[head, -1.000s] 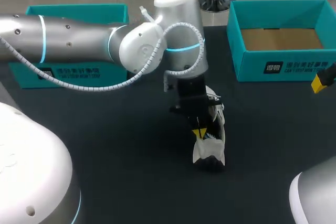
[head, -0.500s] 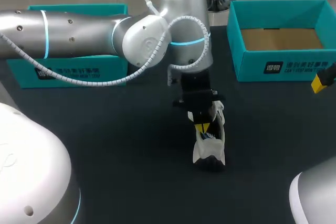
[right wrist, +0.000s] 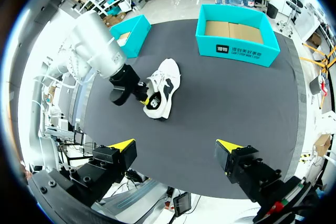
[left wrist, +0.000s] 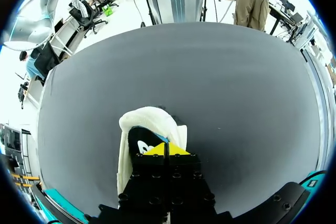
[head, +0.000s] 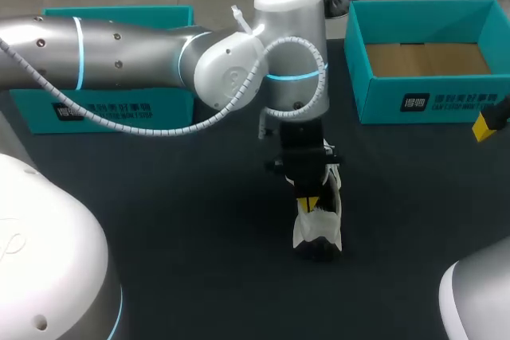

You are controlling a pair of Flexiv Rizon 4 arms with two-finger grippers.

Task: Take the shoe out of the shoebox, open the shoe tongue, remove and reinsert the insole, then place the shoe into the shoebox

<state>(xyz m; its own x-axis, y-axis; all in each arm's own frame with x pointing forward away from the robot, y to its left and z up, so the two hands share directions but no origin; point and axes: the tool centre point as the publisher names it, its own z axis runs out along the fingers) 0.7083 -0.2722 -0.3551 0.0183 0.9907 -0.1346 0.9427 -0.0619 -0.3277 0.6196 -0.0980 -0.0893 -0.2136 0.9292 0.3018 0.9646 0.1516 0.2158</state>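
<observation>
Two grippers differ: our left gripper (left wrist: 167, 149) is clenched, its tips pressed together at the mouth of the white shoe (head: 319, 227), which lies on the table (head: 183, 220) outside the shoebox (head: 434, 103). Our right gripper (right wrist: 176, 146) hangs released, well apart.

Left arm (head: 291, 45): wrist housing shifted toward the table's right side over the last second. Left gripper (head: 307, 204): yellow tips carried a little rightward with it, now at the shoe (head: 319, 232) opening.
</observation>
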